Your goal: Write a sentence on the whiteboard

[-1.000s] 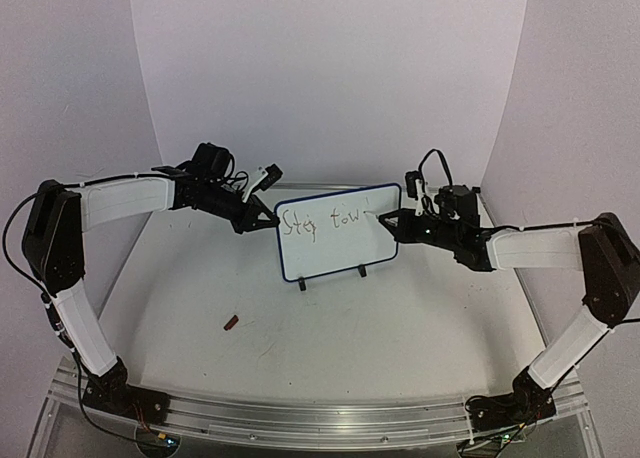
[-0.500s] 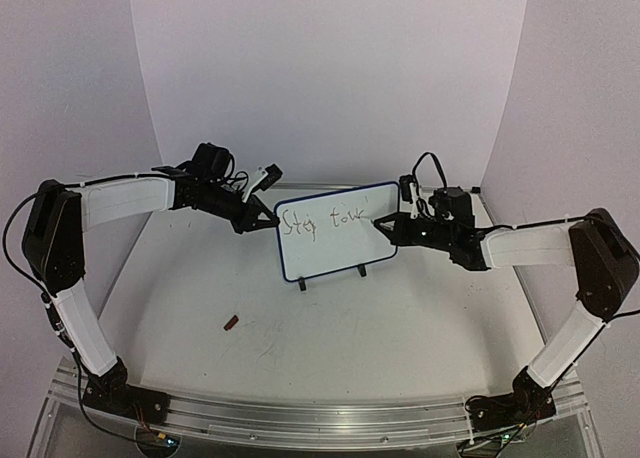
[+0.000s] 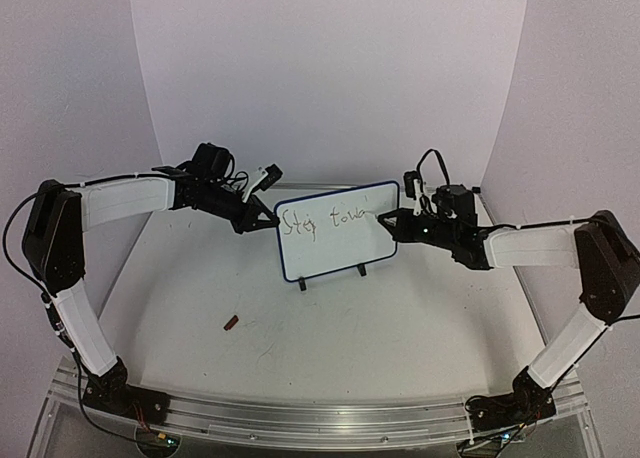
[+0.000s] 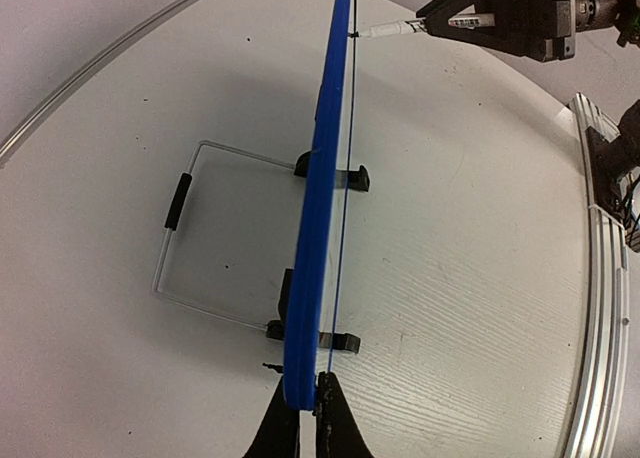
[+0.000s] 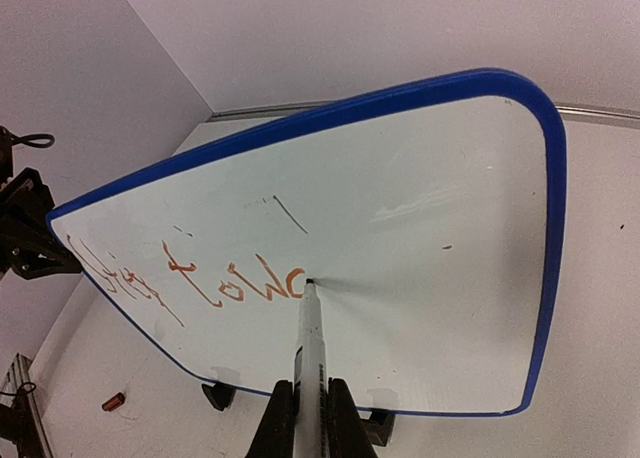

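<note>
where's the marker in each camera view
Top external: marker right of centre, tip on the whiteboard's right part.
Left wrist: top edge, right of centre, touching the edge-on board.
Right wrist: bottom centre, held in the right gripper.
Shared landmark: the whiteboard's blue frame.

White table (image 3: 420,328), top view. The whiteboard (image 3: 345,253) stands on it on 2 black feet (image 3: 361,270), both below the marker (image 5: 311,328) tip, on the marker's side of the board. A thin wire loop (image 4: 180,248) with 1 black sleeve lies flat on the table on the board's far side from the marker. 1 small dark-red piece (image 3: 231,323) lies well apart, left of the marker and nearer the arm bases. An aluminium rail (image 3: 330,410) runs along the near edge.
</note>
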`<state>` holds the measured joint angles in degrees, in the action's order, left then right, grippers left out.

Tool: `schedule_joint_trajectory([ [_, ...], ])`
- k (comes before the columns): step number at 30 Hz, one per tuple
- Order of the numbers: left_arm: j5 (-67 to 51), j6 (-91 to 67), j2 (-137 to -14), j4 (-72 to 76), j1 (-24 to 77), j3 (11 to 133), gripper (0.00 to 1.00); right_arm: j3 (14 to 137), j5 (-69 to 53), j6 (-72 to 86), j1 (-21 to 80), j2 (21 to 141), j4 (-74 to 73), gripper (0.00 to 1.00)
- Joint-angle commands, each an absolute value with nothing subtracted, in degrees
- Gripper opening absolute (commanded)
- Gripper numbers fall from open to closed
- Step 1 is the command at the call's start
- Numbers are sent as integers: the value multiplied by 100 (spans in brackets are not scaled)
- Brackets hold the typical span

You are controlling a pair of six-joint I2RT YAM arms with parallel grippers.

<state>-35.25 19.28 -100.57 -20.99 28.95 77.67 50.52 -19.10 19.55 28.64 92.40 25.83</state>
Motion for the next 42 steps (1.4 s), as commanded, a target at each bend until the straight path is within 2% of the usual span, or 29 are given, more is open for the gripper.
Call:
schedule_joint_trajectory([
  [1,-3143,2162,-10301,-2662,2945,7787,0,5199,-1715,1898,2839,9030,2745,0],
  [32,-3151,2164,-10308,-2670,2953,7796,0,4878,-1653,1981,2839,9333,2749,0],
  [42,-3150,2163,-10310,-2669,2955,7796,0,4774,-1383,1948,2839,8982,2750,0],
])
